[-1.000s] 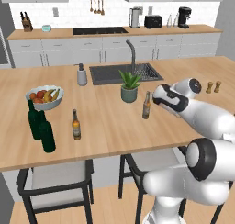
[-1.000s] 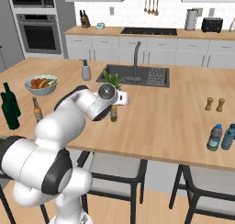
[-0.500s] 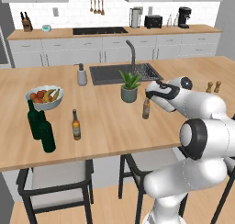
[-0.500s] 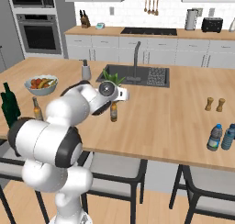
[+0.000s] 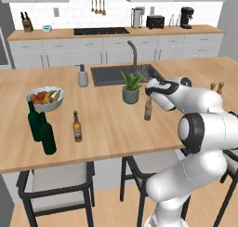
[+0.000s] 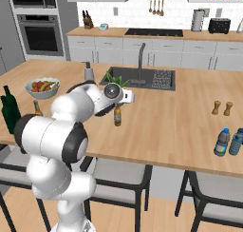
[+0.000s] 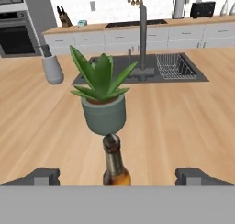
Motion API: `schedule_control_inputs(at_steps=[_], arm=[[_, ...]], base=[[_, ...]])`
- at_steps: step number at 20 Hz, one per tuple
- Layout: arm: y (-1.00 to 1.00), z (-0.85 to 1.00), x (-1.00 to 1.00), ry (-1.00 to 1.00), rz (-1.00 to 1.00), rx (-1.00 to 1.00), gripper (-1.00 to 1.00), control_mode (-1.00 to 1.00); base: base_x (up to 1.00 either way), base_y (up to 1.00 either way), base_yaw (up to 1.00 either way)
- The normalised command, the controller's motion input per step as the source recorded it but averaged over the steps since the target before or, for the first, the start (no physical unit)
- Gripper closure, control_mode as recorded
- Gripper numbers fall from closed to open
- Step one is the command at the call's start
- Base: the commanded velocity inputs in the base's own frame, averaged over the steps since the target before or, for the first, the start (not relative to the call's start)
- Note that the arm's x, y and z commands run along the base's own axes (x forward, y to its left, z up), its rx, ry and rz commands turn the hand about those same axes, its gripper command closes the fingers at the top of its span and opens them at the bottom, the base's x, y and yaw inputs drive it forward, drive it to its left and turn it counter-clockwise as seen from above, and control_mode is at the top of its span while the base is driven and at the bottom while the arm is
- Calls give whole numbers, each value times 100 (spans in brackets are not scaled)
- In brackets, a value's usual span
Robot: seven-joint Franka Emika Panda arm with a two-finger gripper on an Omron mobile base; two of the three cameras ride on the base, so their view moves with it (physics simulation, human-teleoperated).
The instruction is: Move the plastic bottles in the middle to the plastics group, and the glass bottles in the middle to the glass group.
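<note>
A brown beer bottle stands alone mid-counter, in front of the potted plant. My gripper is open above and short of it, well apart from the glass. At the left end stands the glass group: two tall dark green wine bottles and a small amber beer bottle. The plastics group, two blue-capped bottles, stands at the right front edge. No plastic bottles are in the middle.
The potted plant stands just behind the beer bottle, with the sink beyond it. A grey soap dispenser and a fruit bowl are further left. Salt and pepper shakers stand to the right.
The hand has swung left from beside the brown beer bottle to above and short of it, fingers not yet around it. The bottles have not moved.
</note>
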Motion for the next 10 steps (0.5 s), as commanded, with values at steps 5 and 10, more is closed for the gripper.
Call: schedule_control_inputs(at_steps=[5,10], arm=[[0,0,19,0,0,0,-100,-100],[0,-10,21,0,0,0,-100,-100]], base=[[0,0,0],[0,0,0]])
